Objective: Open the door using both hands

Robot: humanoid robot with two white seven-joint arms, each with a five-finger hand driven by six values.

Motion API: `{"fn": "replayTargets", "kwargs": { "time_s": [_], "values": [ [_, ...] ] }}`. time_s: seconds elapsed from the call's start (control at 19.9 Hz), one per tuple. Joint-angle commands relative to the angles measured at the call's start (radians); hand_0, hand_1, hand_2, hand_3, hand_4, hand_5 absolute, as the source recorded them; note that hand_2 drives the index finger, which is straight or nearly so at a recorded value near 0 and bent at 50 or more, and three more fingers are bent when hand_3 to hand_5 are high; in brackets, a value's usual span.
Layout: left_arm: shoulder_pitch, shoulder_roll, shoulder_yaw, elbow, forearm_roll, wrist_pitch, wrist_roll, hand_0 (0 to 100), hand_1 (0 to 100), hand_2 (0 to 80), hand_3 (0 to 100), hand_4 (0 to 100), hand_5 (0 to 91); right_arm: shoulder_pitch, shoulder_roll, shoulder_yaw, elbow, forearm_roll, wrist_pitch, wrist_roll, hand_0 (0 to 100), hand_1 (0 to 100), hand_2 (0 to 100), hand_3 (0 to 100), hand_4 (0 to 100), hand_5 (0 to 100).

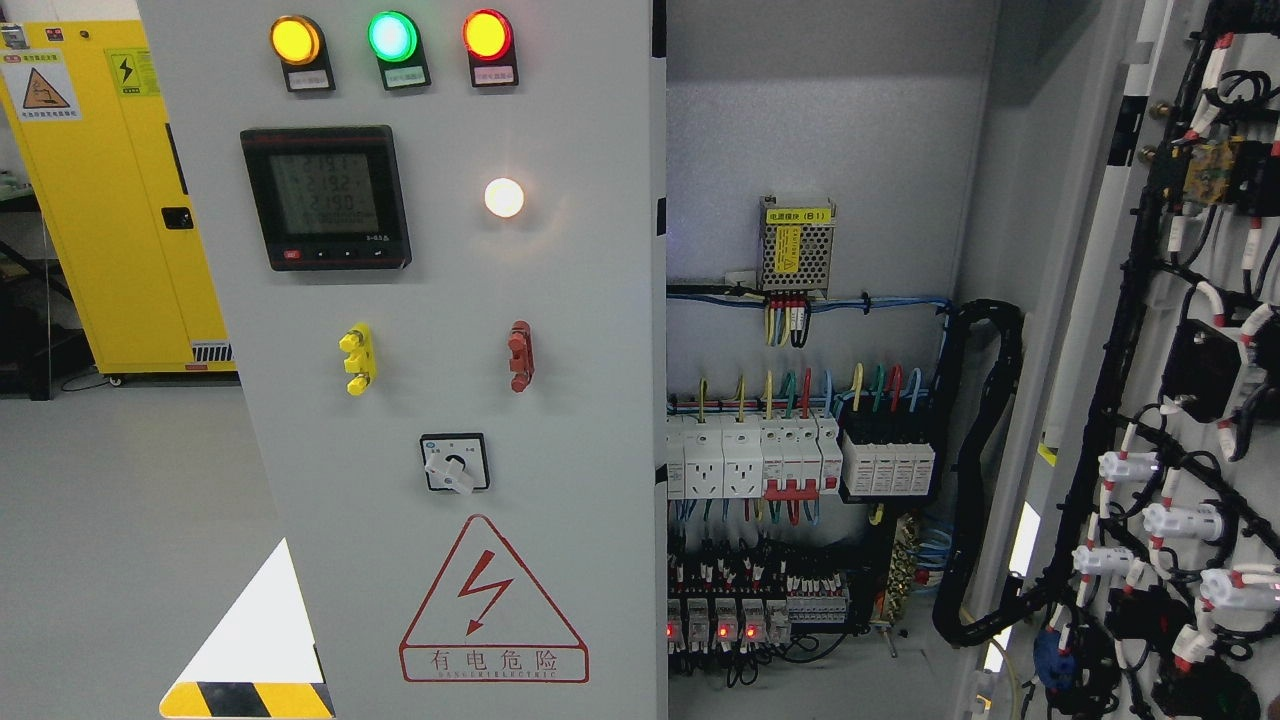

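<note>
Right up close to us, at four o'clock, the right door (1190,420) is swinging wide open, and we are seeing its back side full of black wires and little white plugs. At nine o'clock the left door (440,380) is sitting flat and shut, showing its three lamps (392,38), a screen (326,197) and a red danger sign (492,605). Between them, just right of the middle, we are looking into the cabinet inside (810,480), with rows of white switches and colored wires. We are not seeing our left hand or our right hand anywhere, so we cannot tell what they are doing. We are thinking one door is done and the left door is waiting. Far off at ten o'clock a yellow cabinet (110,200) is standing.
</note>
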Motion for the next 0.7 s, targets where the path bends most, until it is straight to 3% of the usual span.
{"fn": "replayTargets", "kwargs": {
  "time_s": [0.0,0.35,0.55,0.65],
  "values": [
    [-0.004,-0.025,-0.040,0.103,-0.089,-0.016,-0.078,12,56,0.0,0,0,0.0,-0.025,0.034,0.006,-0.002,0.001,-0.001,-0.001,0,50,4,0,0,0],
    [-0.005,-0.029,-0.031,0.100,-0.094,-0.048,-0.080,12,56,0.0,0,0,0.0,-0.026,0.034,0.005,-0.055,0.000,-0.022,-0.001,0,50,4,0,0,0],
    [-0.007,-0.029,-0.032,0.102,-0.094,-0.076,-0.082,12,56,0.0,0,0,0.0,0.000,0.034,0.005,-0.278,0.002,-0.021,-0.001,0,50,4,0,0,0],
    [-0.007,-0.031,-0.032,0.102,-0.094,-0.075,-0.080,12,56,0.0,0,0,0.0,0.056,0.032,0.009,-0.516,-0.002,-0.021,-0.001,0,50,4,0,0,0]
  ]
}}
